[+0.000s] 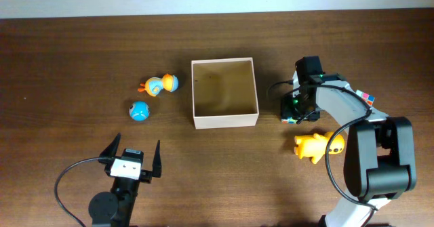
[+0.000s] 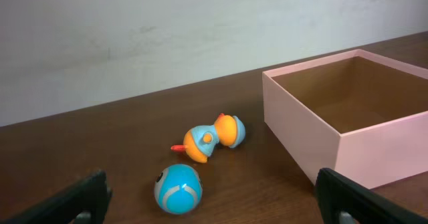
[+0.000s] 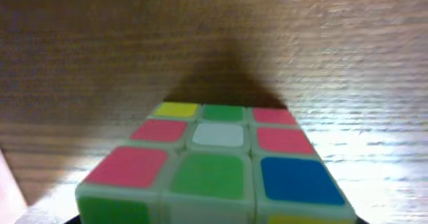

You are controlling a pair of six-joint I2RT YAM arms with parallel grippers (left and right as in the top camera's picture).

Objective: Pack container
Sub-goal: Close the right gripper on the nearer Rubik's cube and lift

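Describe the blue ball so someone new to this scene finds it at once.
Start at the square open box in the middle of the table. Two small toys lie to its left; the ball is the lower one in the overhead view. It is a plain blue sphere with pale markings, while its neighbour is orange and blue.

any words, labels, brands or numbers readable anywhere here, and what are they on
No readable text in any view.
container: plain walls and floor, no print.
puzzle cube: plain coloured stickers, no letters.
blue ball, orange-and-blue toy: painted markings only, no words.
yellow toy: no writing visible.
white patch on the left gripper: too small to tell whether anything is printed.
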